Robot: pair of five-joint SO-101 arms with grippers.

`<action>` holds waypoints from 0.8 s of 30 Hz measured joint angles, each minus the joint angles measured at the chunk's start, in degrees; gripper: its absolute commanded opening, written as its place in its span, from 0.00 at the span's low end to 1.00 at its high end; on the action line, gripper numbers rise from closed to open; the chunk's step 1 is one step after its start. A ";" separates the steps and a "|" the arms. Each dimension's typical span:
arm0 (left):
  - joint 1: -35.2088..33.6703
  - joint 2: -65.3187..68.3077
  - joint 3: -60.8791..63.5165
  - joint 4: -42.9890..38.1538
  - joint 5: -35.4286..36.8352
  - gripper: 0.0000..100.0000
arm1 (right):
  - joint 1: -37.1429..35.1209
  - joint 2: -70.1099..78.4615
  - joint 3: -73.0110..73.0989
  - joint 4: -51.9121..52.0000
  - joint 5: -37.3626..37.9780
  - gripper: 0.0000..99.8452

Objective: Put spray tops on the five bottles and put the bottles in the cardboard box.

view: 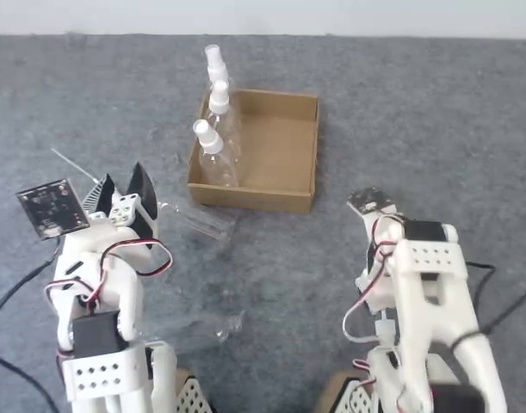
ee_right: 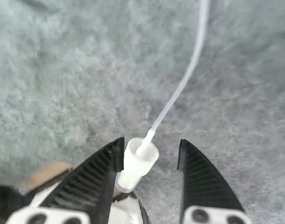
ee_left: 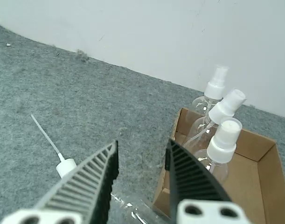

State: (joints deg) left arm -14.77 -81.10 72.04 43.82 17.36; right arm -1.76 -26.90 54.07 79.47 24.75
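The cardboard box (view: pixel 299 155) sits at the table's middle back. Two capped bottles (view: pixel 213 155) stand inside along its left wall. A third capped bottle (view: pixel 215 64) stands at the far left corner; I cannot tell whether it is inside. My left gripper (view: pixel 123 185) is open and raised, with a loose spray top (ee_left: pixel 65 165) and its long straw beside it. An uncapped clear bottle (view: pixel 198 219) lies just in front of the box. My right gripper (ee_right: pixel 150 141) is open around another spray top (ee_right: pixel 137 161), whose straw points away from the fingers.
A second uncapped clear bottle (view: pixel 198 331) lies near the left arm's base. Grey carpet (view: pixel 435 120) covers the table, with open room right of the box. A white wall (ee_left: pixel 179 32) runs behind the box.
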 measured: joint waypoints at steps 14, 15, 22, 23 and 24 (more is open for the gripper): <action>0.00 0.00 0.00 0.00 0.00 0.16 | -0.18 17.85 -10.20 5.45 1.41 0.15; 0.00 0.00 0.00 0.00 0.00 0.16 | -0.18 17.85 -10.37 5.45 1.41 0.15; 0.00 0.00 0.00 0.00 0.00 0.16 | -0.18 17.85 -10.37 5.45 1.41 0.15; 0.00 0.00 0.00 0.00 0.00 0.16 | -0.18 17.85 -10.37 5.45 1.41 0.15; 0.00 0.00 0.00 0.00 0.00 0.16 | -0.18 17.85 -10.37 5.45 1.41 0.15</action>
State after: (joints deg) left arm -14.77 -81.10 72.04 43.82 17.36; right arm -1.93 -9.05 43.69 84.92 26.15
